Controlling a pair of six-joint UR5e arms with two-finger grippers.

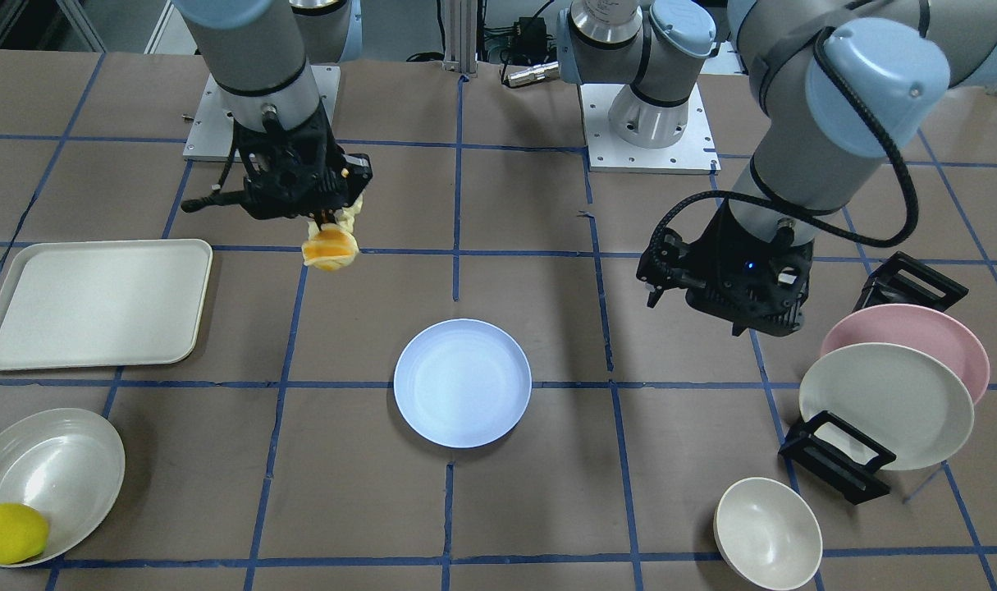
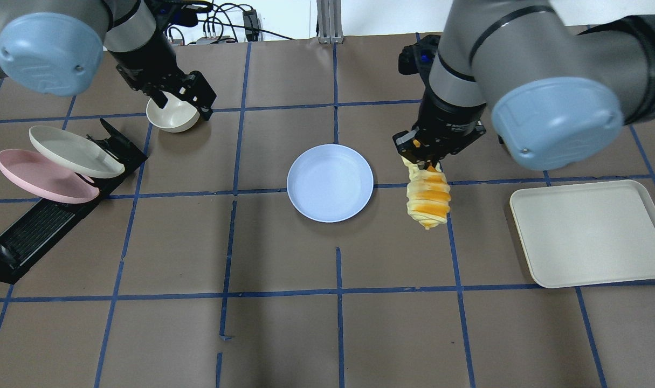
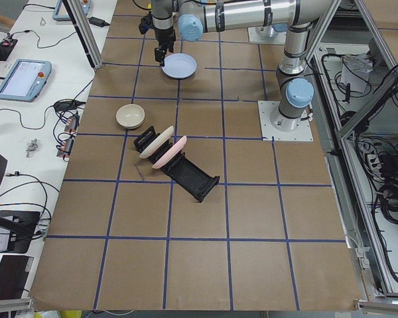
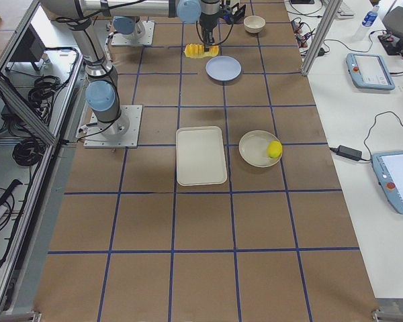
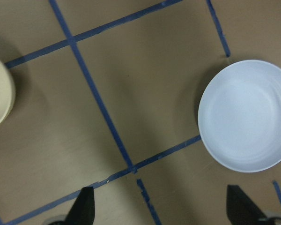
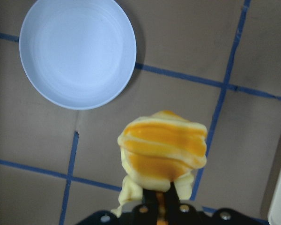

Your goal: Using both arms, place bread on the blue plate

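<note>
Bread: elongated ribbed loaf, orange-golden crust with pale cream slits. It hangs just beside the blue plate, off the counter, with one end pinched in the closed right hand. Plate: round, shallow, matte, lying flat on brown blue-taped paper. Left hand: fingers spread, gripping nothing, raised on the plate's opposite side.

One blue plate, one pink plate, one cream plate; two bowls; one tray, bread, lemon, rack; two arms.
</note>
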